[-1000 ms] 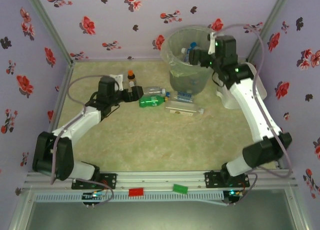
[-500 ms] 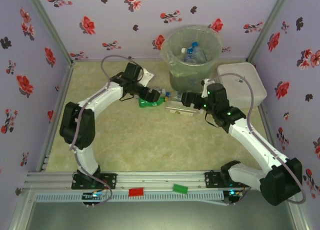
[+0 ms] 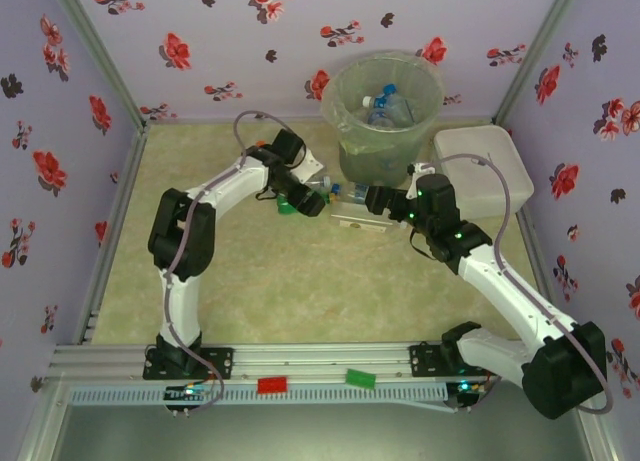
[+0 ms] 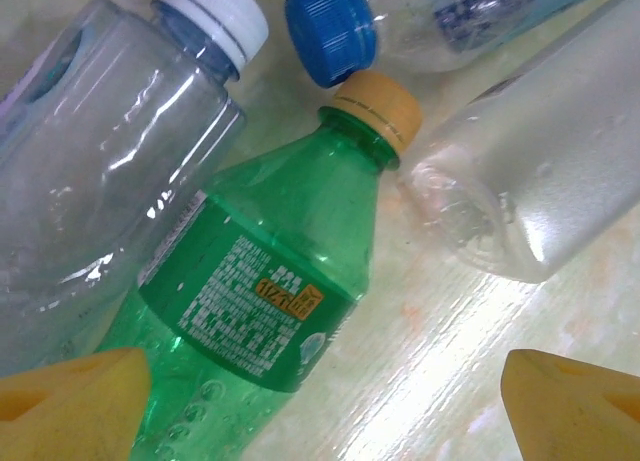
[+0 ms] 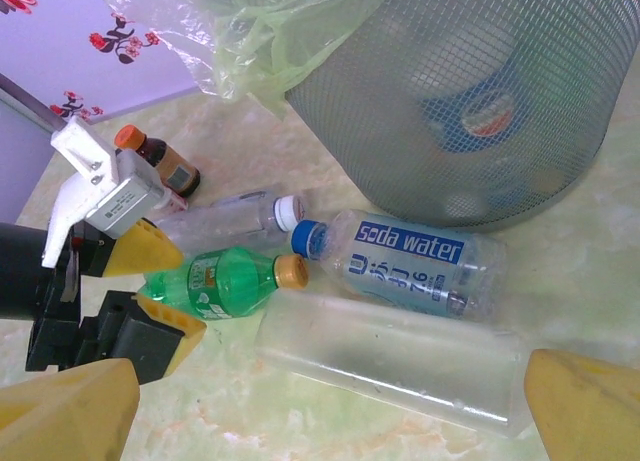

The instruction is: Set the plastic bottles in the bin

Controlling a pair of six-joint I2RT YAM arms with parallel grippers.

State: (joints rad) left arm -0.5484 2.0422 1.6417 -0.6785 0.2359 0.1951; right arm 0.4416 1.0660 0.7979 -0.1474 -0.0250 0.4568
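Several plastic bottles lie on the table in front of the bin (image 3: 385,101): a green one with an orange-yellow cap (image 4: 260,281) (image 5: 225,281), a clear white-capped one (image 5: 225,216), a blue-capped soda water bottle (image 5: 420,266) and a frosted clear one (image 5: 390,356). My left gripper (image 3: 303,201) (image 4: 330,411) is open, low over the green bottle, its yellow fingers (image 5: 150,251) on either side of the bottle's lower body. My right gripper (image 3: 372,199) (image 5: 320,421) hangs open high above the frosted bottle. More bottles lie inside the bin.
A small brown bottle with an orange cap (image 5: 160,161) stands beyond the clear bottle. A white lidded box (image 3: 480,171) sits right of the bin. The bin's clear bag hangs over its rim (image 5: 250,41). Flowered walls close in the table.
My left arm swung right and lowered its gripper over the green bottle, jaws narrowing slightly. My right arm came down from the bin to the bottles and has since held still.
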